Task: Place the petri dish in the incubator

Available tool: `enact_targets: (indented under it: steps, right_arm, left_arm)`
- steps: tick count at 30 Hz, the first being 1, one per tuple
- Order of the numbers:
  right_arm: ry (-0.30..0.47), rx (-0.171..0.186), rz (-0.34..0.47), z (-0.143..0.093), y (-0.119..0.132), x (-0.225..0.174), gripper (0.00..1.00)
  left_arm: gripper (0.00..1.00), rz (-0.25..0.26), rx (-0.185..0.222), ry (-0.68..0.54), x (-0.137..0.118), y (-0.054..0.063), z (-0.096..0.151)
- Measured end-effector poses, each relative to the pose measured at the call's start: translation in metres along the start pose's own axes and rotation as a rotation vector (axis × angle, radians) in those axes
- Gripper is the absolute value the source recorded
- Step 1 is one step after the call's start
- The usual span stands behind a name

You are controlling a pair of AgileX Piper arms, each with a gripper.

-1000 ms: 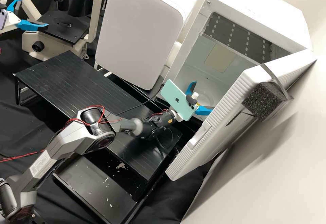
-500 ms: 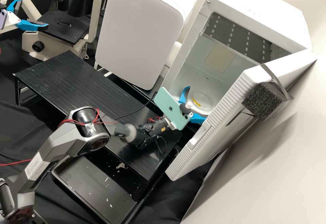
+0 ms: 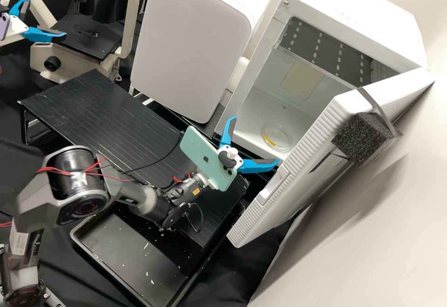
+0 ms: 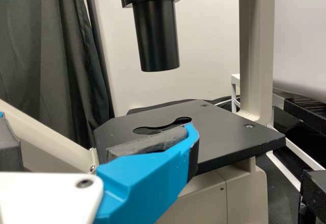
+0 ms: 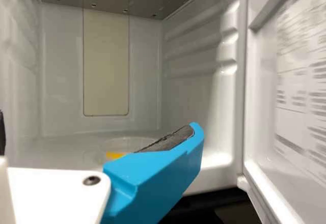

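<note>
At ten o'clock in the high view, the left gripper stands wide open beside the microscope, nothing between its fingers. A black slatted platform runs from nine o'clock down toward six, with a black tray at seven. Near the middle, the right gripper is spread wide and empty, just outside the incubator. The petri dish lies on the incubator floor, at three o'clock from those fingertips — it seems to bear a yellow strip. The incubator's door stands open — reaching round to nearly six
</note>
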Motion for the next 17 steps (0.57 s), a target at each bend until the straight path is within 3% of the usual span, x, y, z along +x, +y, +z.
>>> enact_targets:
  steps: [6, 17]
  right_arm:
    - [-0.040, 0.026, -0.004, -0.022, 0.001, -0.054, 1.00]
    - [-0.016, 0.128, -0.049, -0.059, -0.016, -0.127, 1.00]
  left_arm:
    - [1.00, 0.000, 0.000, 0.000, 0.000, 0.000, 0.000]
    - [1.00, 0.000, 0.000, 0.000, 0.000, 0.000, 0.000]
